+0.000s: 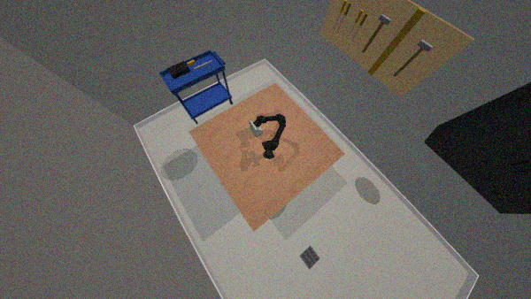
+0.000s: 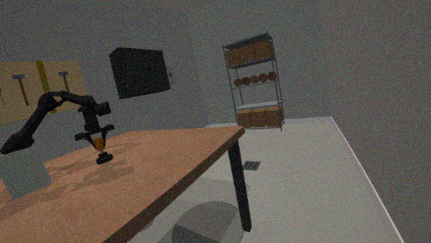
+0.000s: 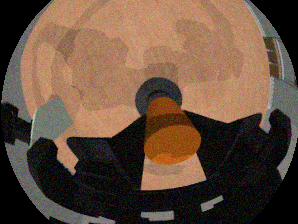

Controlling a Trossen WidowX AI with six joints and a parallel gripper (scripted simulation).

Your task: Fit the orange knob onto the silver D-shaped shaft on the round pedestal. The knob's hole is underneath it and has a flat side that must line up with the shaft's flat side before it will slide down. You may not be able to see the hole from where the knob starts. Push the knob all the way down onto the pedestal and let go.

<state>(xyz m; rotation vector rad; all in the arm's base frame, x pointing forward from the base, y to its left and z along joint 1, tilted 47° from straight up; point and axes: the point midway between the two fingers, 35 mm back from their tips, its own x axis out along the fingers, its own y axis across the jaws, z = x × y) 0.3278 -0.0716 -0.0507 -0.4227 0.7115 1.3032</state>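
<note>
My gripper (image 2: pixel 99 143) (image 3: pixel 164 115) is shut on the orange knob (image 2: pixel 99 144) (image 3: pixel 170 132) and holds it upright just above the dark round pedestal (image 2: pixel 104 157) (image 3: pixel 157 91). In the wrist view the knob covers only the near half of the pedestal; the pedestal's far half shows beyond it. The silver shaft is hidden by the knob. In the top view the arm (image 1: pixel 272 133) stands on the wooden table (image 1: pixel 230 177), and the knob and pedestal are too small to make out.
A grey block (image 2: pixel 23 176) (image 3: pixel 52 119) stands on the table to the left of the pedestal. A blue cart (image 1: pixel 196 80) stands beyond the table. A metal shelf rack (image 2: pixel 256 83) and a tool board (image 1: pixel 398 40) are far off.
</note>
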